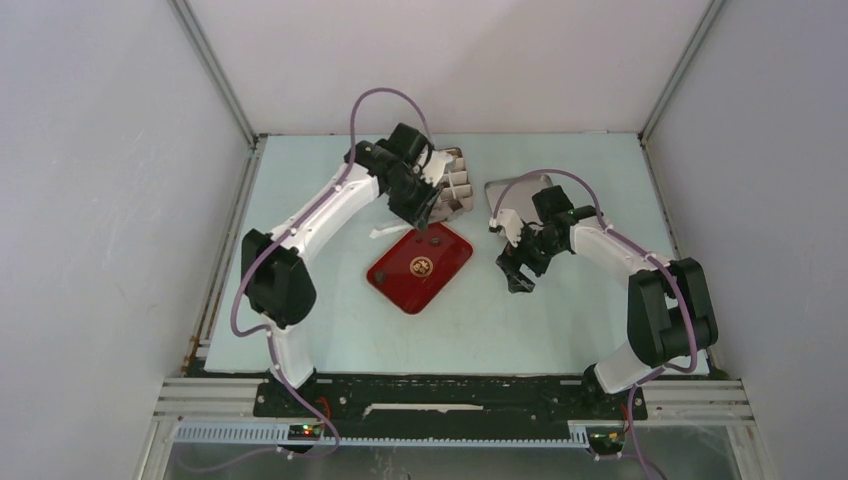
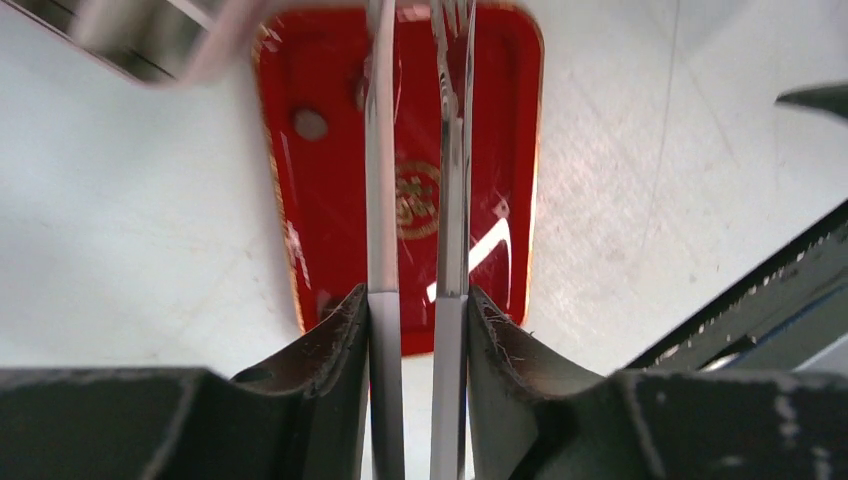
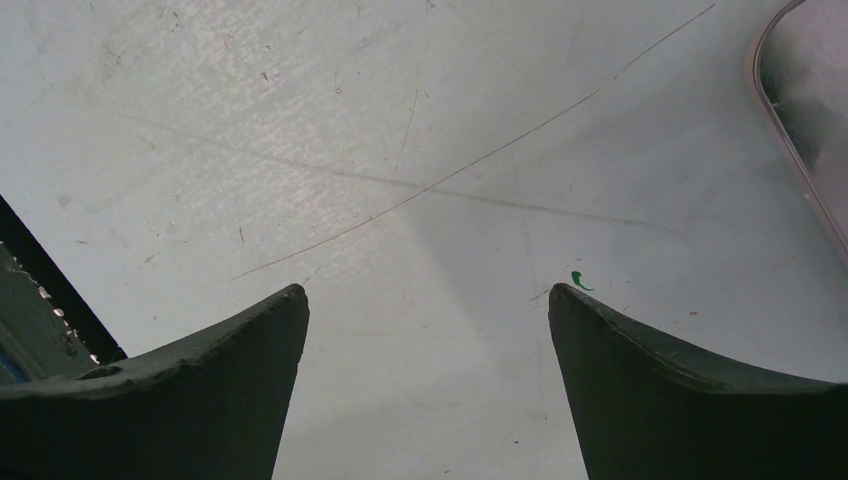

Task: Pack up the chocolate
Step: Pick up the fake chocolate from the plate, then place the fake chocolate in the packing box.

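My left gripper [image 2: 412, 295] is shut on a pair of metal tongs [image 2: 452, 180]. Their two arms run forward between the jaws over the red tray [image 2: 330, 230]. Three small round brownish chocolates lie on the tray, left of the tong arms, two of them beyond the gold emblem [image 2: 415, 200]. The tong tips sit at the tray's far end, and I cannot tell if anything is between them. In the top view the left gripper [image 1: 425, 215] hovers over the tray's far corner [image 1: 455, 245]. My right gripper [image 3: 425, 295] stands open and empty over bare table, right of the tray [image 1: 517, 272].
A metallic box with white dividers [image 1: 455, 185] stands behind the tray, and its corner shows in the left wrist view [image 2: 150, 40]. Its lid [image 1: 515, 190] lies to the right, with the rim in the right wrist view [image 3: 795, 130]. The small white strip [image 1: 385, 232] left of the tray is the back end of the tongs in my left gripper.
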